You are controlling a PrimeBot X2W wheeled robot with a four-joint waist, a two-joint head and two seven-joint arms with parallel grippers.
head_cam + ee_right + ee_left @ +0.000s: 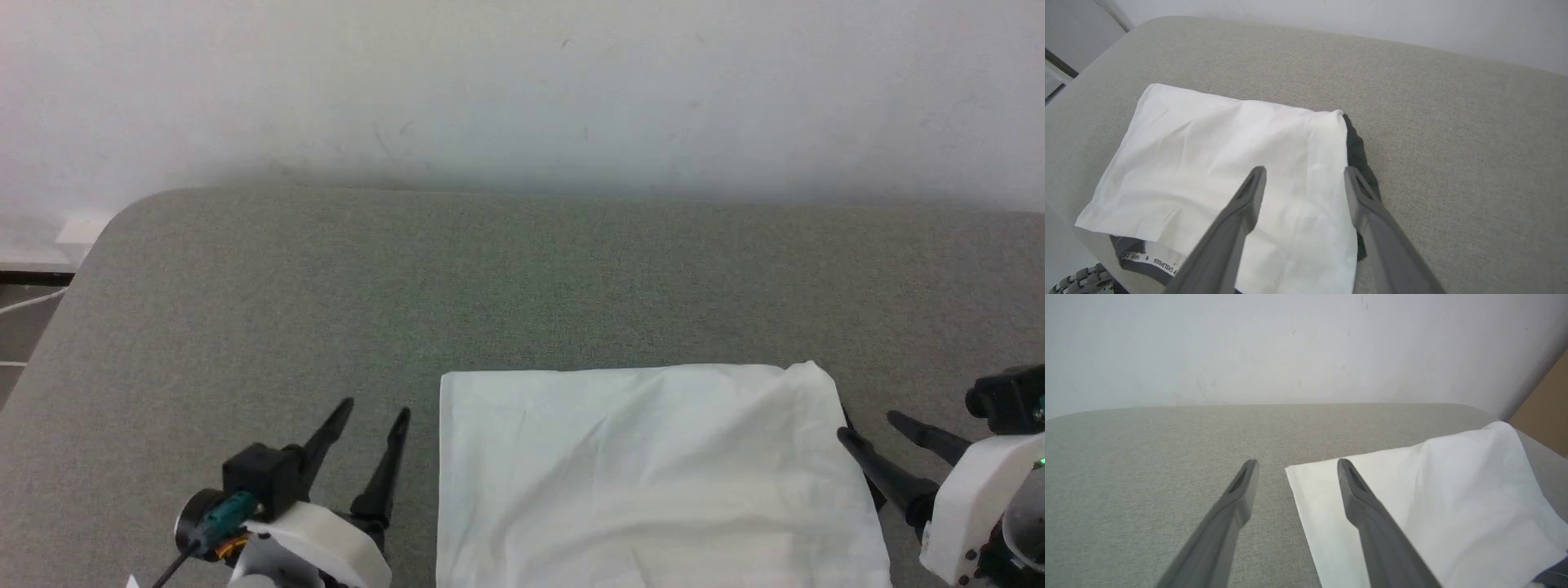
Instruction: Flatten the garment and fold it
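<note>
The garment [645, 482] lies folded into a white rectangle on the grey padded table [522, 286], near its front edge. Its black-trimmed collar with small lettering [1151, 261] peeks out under the near fold, and a strip of black sleeve [1357, 151] shows along the right side. My left gripper [375, 412] stands open just left of the fold, nothing between its fingers; the left wrist view has its right finger over the cloth's corner [1298, 475]. My right gripper [869, 425] is open at the fold's right edge, empty, hovering above the cloth [1229, 163].
A pale wall [522, 90] rises behind the table. The table's rounded left corner [122, 212] drops off to a floor with a white cable. A brown panel [1543, 404] shows past the table's right end.
</note>
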